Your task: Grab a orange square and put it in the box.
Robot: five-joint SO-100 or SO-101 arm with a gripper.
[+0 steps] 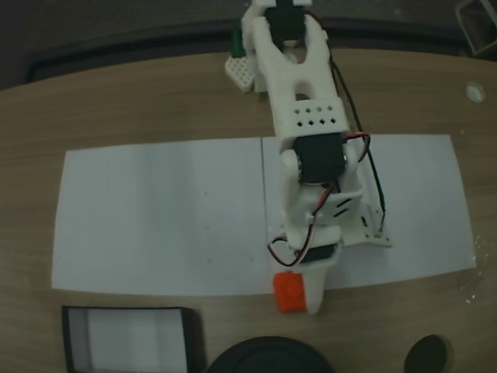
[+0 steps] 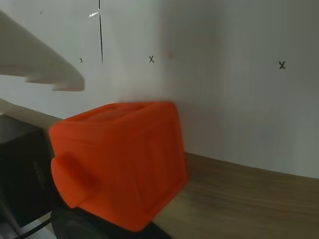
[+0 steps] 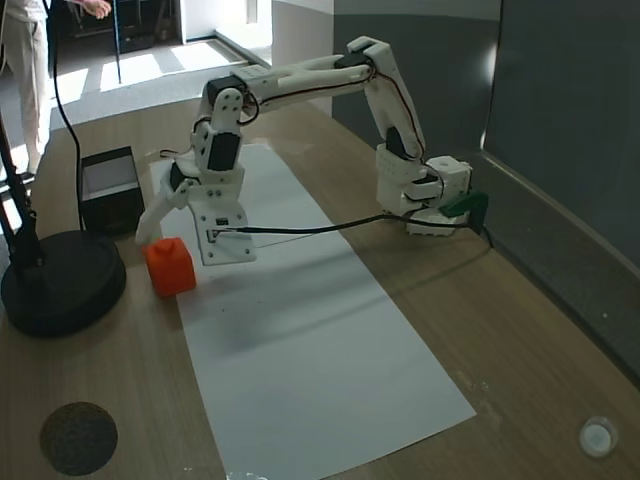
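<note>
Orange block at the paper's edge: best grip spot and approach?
Grip the small orange-red rounded-corner block across its two flat side faces, coming from above. It sits upright on the wooden table, sides clear; the white gripper hangs beside it, and its jaws are partly open.

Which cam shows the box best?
A fixed view from above: the box shows its black rim and whitish floor, though the frame's bottom edge crops it. Another fixed view shows it obliquely, farther away.

Hobby robotics bench: paper-covered wooden table [image 3: 520, 330].
</note>
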